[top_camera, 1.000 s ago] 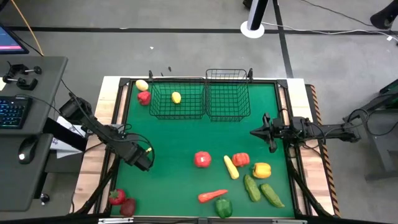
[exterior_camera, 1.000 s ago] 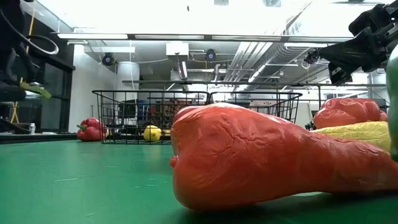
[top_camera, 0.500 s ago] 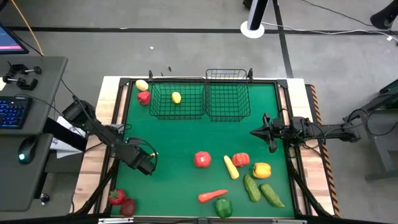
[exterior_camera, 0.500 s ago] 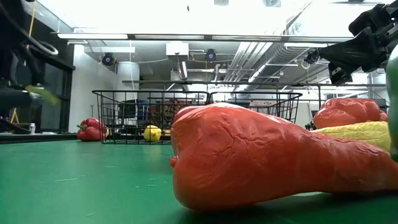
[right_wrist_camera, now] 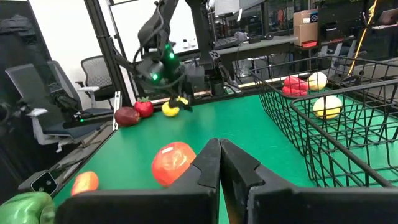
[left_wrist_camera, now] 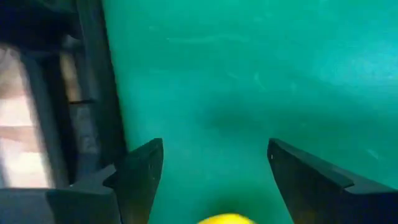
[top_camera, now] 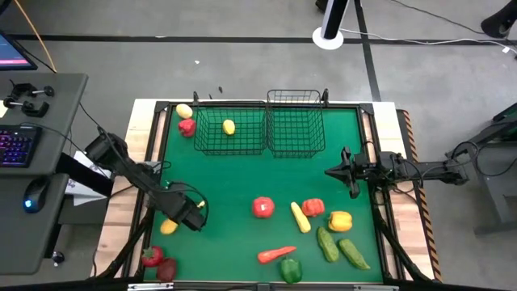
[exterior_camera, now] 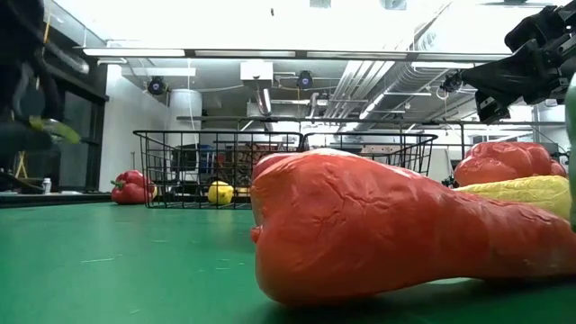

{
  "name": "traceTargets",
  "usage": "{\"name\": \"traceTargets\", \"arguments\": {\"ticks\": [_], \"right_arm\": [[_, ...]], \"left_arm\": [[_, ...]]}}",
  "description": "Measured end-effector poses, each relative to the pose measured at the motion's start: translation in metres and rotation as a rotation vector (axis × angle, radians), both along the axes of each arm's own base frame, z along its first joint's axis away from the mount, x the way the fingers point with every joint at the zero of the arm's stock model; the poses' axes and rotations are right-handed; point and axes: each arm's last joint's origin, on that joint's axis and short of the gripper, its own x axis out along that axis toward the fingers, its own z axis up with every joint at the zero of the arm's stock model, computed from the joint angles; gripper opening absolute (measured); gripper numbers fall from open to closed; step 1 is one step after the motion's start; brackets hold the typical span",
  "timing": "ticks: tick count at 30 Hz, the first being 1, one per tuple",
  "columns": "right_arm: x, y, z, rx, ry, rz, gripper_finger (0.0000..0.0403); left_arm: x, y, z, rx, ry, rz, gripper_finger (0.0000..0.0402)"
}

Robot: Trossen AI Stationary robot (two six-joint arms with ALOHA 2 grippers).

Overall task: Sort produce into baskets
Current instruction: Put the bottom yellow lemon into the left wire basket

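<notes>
big carrot lies close; behind it, black baskets [exterior_camera: 269, 143] hold a lemon [exterior_camera: 220, 192].

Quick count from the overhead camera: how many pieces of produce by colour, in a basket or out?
Yellow pieces: 5
Red pieces: 5
Green pieces: 3
Orange carrot: 1
Total: 14

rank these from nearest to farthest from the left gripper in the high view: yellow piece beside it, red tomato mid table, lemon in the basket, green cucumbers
From the left gripper:
1. Yellow piece, right beside it at the left edge.
2. Red tomato, mid table.
3. Lemon, in the left basket.
4. Green cucumbers, at the right.
</notes>
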Motion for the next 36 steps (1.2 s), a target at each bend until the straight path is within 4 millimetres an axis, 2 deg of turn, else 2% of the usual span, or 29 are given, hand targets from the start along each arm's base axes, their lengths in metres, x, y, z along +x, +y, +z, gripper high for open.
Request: {"name": "traceTargets", "arguments": {"ticks": [3,5,9,12,15,20,28,31,36], "right_arm": [[0.0,0.0,0.0,0.0,0.0,0.0,0.0],[0.0,0.0,0.0,0.0,0.0,0.0,0.0],[0.0,0.0,0.0,0.0,0.0,0.0,0.0],[0.0,0.0,0.0,0.0,0.0,0.0,0.0],[0.0,0.0,0.0,0.0,0.0,0.0,0.0],[0.0,0.0,0.0,0.0,0.0,0.0,0.0],[0.0,0.0,0.0,0.0,0.0,0.0,0.0],[0.0,0.0,0.0,0.0,0.0,0.0,0.0],[0.0,0.0,0.0,0.0,0.0,0.0,0.0]], "left_arm": [[0.001,0.002,0.025,0.062,-0.013,-0.031,0.0277],[0.004,0.001,0.043,0.057,-0.072,-0.132,0.0277],[0.011,-0.008,0.077,-0.104,-0.207,-0.432,0.0277],[0.01,-0.019,0.088,-0.278,-0.244,-0.522,0.0277],[0.004,-0.026,0.082,-0.361,-0.188,-0.449,0.0277],[-0.005,-0.04,0.05,-0.432,-0.105,-0.299,0.0277],[-0.011,-0.047,0.025,-0.324,-0.032,-0.121,0.0277],[-0.011,-0.05,0.016,-0.315,-0.014,-0.14,0.0277],[-0.01,-0.051,0.004,-0.307,0.024,-0.289,0.0278]]}}
